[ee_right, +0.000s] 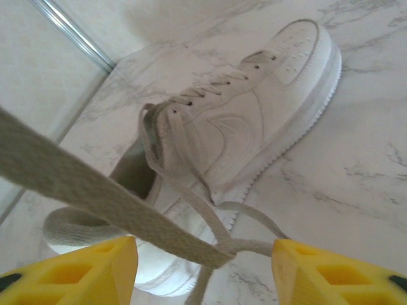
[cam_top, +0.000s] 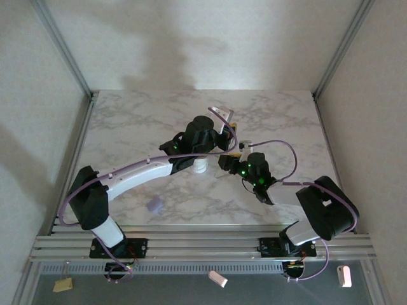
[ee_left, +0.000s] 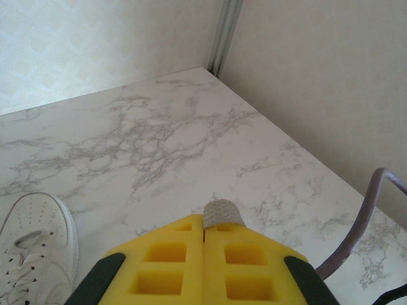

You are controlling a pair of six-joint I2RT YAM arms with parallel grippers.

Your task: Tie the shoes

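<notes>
A white tabletop veined in grey marble [ee_left: 191,140] spread ahead of the left gripper [ee_left: 204,230] and ran to a far corner, where a slim aluminium post [ee_left: 226,32] stood upright. Beyond the gripper and to its left rose a pale cream wall panel with a faint diamond pattern [ee_left: 95,44]. To its right a plain cream wall panel [ee_left: 318,76] bordered the table edge. The light was soft and even.

White sneaker [ee_right: 254,121] of smooth, matt, leather-like material, with punched holes on the toe at 1 o'clock. Its flat laces [ee_right: 95,190] are woven cloth. The table [ee_left: 191,127] is smooth, marble-patterned and faintly glossy. The right gripper [ee_right: 205,248] has fingers [ee_right: 82,273] of matt yellow plastic. A ribbed bare-metal rail [cam_top: 191,244] lies at 6 o'clock.
</notes>
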